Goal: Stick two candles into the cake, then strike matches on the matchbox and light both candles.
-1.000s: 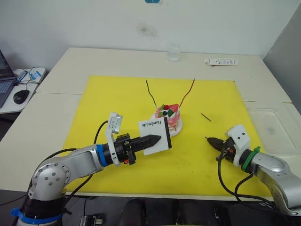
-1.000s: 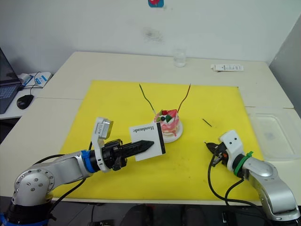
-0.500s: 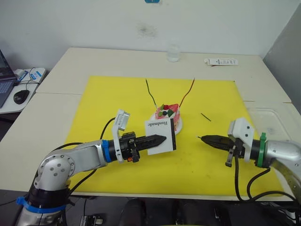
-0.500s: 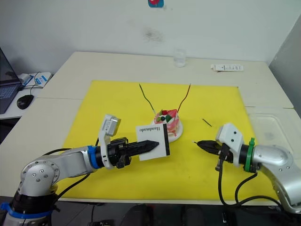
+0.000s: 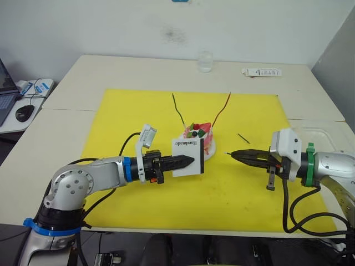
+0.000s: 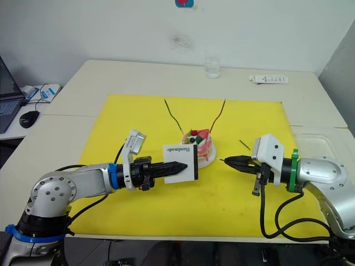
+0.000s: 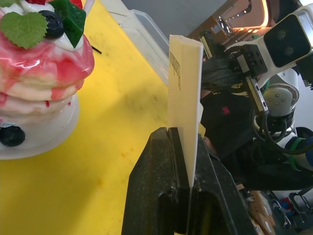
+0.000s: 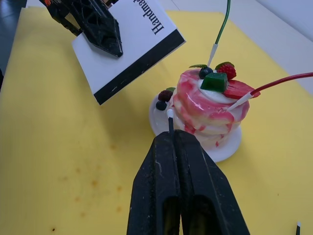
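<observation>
The pink-and-white cake (image 5: 198, 134) stands on its white plate (image 5: 211, 149) mid-mat, with the green candle (image 5: 177, 111) and the red candle (image 5: 222, 108) both stuck in its top. My left gripper (image 5: 187, 161) is shut on the white matchbox (image 5: 188, 151), holding it upright just in front of the cake, black strip to the right. My right gripper (image 5: 237, 154) is shut on a match (image 8: 169, 119), whose tip points at the matchbox a short gap away. Another match (image 5: 243, 138) lies on the mat behind the right gripper.
A yellow mat (image 5: 138, 116) covers the table's middle. At the far edge stand a clear glass (image 5: 205, 62) and a white tube (image 5: 260, 72). A clear plastic tray (image 5: 321, 147) lies at the right. A mouse (image 5: 25, 113) sits on the side desk at left.
My right gripper has lifted off the mat and moved left with the match, towards the matchbox. My left gripper has carried the matchbox slightly right and back, closer to the cake.
</observation>
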Robot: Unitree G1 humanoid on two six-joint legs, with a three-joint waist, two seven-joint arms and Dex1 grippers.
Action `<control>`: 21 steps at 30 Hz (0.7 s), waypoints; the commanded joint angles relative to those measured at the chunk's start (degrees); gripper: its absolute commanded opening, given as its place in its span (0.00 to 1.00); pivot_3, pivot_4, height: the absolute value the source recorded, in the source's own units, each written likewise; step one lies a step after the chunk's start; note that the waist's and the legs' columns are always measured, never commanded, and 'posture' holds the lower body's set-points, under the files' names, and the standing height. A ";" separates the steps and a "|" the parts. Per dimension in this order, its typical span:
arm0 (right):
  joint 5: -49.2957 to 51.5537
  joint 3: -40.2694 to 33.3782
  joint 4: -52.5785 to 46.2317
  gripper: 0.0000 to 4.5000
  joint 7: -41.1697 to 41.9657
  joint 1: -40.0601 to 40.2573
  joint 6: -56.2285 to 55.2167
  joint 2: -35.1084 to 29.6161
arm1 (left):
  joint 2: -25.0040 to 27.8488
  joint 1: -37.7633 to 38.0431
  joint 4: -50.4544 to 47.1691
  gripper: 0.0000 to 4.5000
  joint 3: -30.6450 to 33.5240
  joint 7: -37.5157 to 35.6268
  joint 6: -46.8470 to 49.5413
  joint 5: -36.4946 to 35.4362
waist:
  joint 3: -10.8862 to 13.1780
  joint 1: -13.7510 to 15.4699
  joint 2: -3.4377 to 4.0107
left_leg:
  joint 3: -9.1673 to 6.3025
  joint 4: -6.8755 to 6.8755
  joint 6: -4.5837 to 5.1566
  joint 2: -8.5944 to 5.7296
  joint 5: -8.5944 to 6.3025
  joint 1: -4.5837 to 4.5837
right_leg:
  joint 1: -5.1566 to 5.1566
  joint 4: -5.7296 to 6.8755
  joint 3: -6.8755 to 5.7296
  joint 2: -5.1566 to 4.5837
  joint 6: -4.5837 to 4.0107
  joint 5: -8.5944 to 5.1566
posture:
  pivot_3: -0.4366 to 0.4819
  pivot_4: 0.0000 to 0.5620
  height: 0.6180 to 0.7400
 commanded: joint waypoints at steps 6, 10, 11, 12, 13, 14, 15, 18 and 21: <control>0.09 0.55 -1.80 0.00 -0.84 -0.50 -1.84 1.00 | -1.67 -0.50 -1.80 0.00 0.50 -1.90 0.50 2.00 | 0.00 -0.01 0.00 | -0.01 0.01 -0.02 0.00 0.01 0.03 | 0.00 0.08 0.00 0.00 0.02 -0.01 | 0.48 0.27 1.00; 0.84 0.70 -2.46 0.00 -1.40 -1.74 -0.76 0.95 | -1.97 -0.63 -1.67 0.00 0.59 -2.04 1.19 2.01 | 0.00 -0.01 0.00 | -0.01 0.02 -0.02 0.00 0.01 0.03 | 0.00 0.09 0.00 0.00 0.01 0.00 | 0.48 0.27 1.00; 1.01 0.76 -2.56 0.00 -1.54 -2.03 -0.54 0.92 | -2.03 -0.66 -1.67 0.00 0.60 -2.11 1.28 2.06 | 0.00 -0.01 0.00 | -0.01 0.02 -0.02 0.00 0.01 0.03 | 0.00 0.09 0.00 0.00 0.01 0.00 | 0.48 0.27 1.00; 1.20 0.86 -2.68 0.00 -1.74 -2.47 -0.27 0.93 | -2.03 -0.72 -1.66 0.00 0.55 -2.35 1.40 2.14 | 0.00 -0.01 0.00 | -0.01 0.02 -0.02 0.00 0.01 0.04 | 0.00 0.10 0.00 0.00 0.01 0.00 | 0.48 0.27 1.00; 1.39 1.06 -2.79 0.00 -1.96 -3.04 0.03 0.99 | -2.16 -0.90 -1.51 0.00 0.46 -2.42 1.54 2.26 | 0.00 -0.02 0.00 | -0.01 0.02 -0.02 0.00 0.01 0.04 | 0.00 0.10 0.00 0.00 0.00 0.00 | 0.48 0.27 1.00; 1.55 1.24 -2.94 0.00 -2.17 -3.50 0.31 1.09 | -2.30 -1.04 -1.38 0.00 0.40 -2.44 1.62 2.41 | 0.00 -0.02 0.00 | -0.01 0.02 -0.02 0.00 0.01 0.04 | 0.00 0.10 0.00 0.00 -0.01 0.00 | 0.48 0.27 1.00; 1.76 1.63 -3.12 0.00 -2.45 -4.36 0.81 1.29 | -2.52 -1.27 -1.11 0.00 0.28 -2.46 1.71 2.60 | 0.00 -0.01 0.00 | -0.01 0.03 -0.02 0.00 0.01 0.04 | 0.00 0.10 0.00 0.00 -0.01 0.01 | 0.48 0.27 1.00; 1.65 3.06 -3.52 0.00 -3.29 -6.58 1.82 2.04 | -3.24 -1.76 -0.53 0.00 0.07 -2.41 1.95 3.12 | 0.00 -0.03 0.00 | -0.01 0.04 -0.02 0.00 0.02 0.03 | 0.00 0.10 0.00 0.00 -0.06 0.03 | 0.48 0.27 1.00; 1.05 4.66 -3.83 0.00 -4.01 -8.22 2.34 2.65 | -3.96 -2.15 -0.36 0.00 0.20 -2.20 2.53 2.80 | 0.00 -0.04 0.00 | -0.02 0.04 -0.03 0.00 0.02 0.04 | 0.00 0.11 -0.01 0.00 -0.06 0.04 | 0.48 0.27 1.00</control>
